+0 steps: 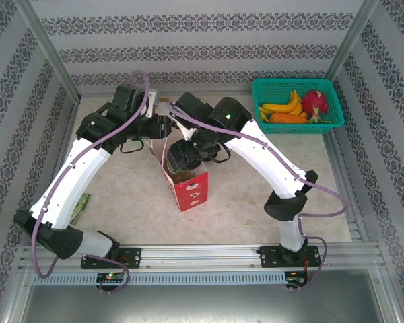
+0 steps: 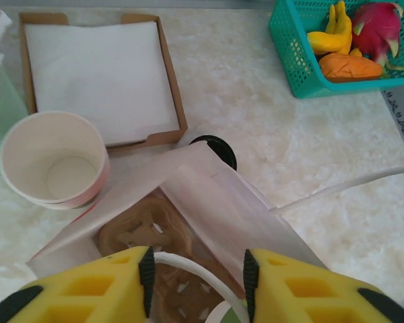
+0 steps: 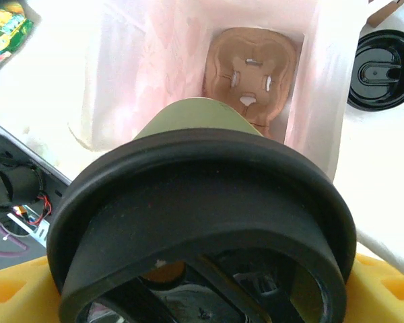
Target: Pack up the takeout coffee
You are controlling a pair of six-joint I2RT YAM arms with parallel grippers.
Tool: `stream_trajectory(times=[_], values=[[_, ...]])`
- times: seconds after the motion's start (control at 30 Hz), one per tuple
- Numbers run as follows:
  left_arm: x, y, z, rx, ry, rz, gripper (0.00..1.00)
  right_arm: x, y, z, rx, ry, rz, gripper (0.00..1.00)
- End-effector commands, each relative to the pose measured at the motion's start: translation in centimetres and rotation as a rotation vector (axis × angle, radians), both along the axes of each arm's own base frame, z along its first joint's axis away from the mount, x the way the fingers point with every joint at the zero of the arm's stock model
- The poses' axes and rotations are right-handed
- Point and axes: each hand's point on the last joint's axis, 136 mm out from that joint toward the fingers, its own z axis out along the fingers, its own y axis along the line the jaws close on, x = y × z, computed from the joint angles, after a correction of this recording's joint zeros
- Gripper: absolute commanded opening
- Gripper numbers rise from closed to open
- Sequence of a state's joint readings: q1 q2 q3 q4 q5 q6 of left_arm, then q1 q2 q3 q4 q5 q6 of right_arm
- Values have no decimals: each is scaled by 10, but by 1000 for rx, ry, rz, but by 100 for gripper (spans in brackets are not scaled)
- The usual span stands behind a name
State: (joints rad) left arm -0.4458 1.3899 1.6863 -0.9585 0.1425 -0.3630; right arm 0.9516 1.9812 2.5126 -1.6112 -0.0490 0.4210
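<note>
1. Right gripper (image 3: 202, 293): clenched on the takeout coffee (image 3: 200, 195). The yellow fingers sit on either side of the cup, just under the black lid. In the right wrist view the lid faces the wrist and the olive wall narrows away from it.

2. Key relation: the cup's long axis points base-first into the open mouth of the paper bag (image 1: 190, 194). The bag stands at table centre, directly below the right gripper. The cup base appears to be at or just inside the rim; the lid hides the exact depth.

3. Target: a brown pulp cup carrier (image 3: 252, 74) lies on the bag floor, straight ahead along the cup axis and slightly to the right of it. The coming move is judged to be a descent along that axis, with a small correction toward a carrier pocket.

4. Left gripper (image 2: 197, 286): positioned at the bag's rim, with jaws apart and the white handle cord (image 2: 182, 262) arcing through the gap. It grips neither the cord nor the rim yet.

5. Nearer arm: the right one, which carries the cup.

6. Beyond the bag, a loose black lid (image 3: 382, 70) lies on the table, apart from the cup.
</note>
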Motion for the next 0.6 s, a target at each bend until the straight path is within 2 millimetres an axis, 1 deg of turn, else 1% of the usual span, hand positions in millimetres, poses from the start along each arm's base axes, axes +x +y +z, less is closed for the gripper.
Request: stream_trajectory(times=[0.0,0.13,0.17,0.27,0.33,0.37,0.47,0.57], values=[[-16,10,7,23,-26,3,38,3,2,-14,-38,25,-21,66],[-22,1,5,-21,-9,-37,29,3,13,-10,12,32,-7,66],[-23,0,5,-27,-5,-41,25,4,14,-9,14,30,-7,65],[-26,0,7,-45,-6,-40,8,3,15,-12,10,37,-8,65],[-28,-2,11,-71,-21,-43,2,4,18,-13,11,37,-3,65],[-30,-4,13,-90,-26,-51,0,4,19,-13,13,37,-1,65],[-31,-9,12,-120,-24,-63,0,3,23,-11,24,40,8,64],[-29,-7,9,-112,-15,-50,0,2,20,-2,22,2,5,64]])
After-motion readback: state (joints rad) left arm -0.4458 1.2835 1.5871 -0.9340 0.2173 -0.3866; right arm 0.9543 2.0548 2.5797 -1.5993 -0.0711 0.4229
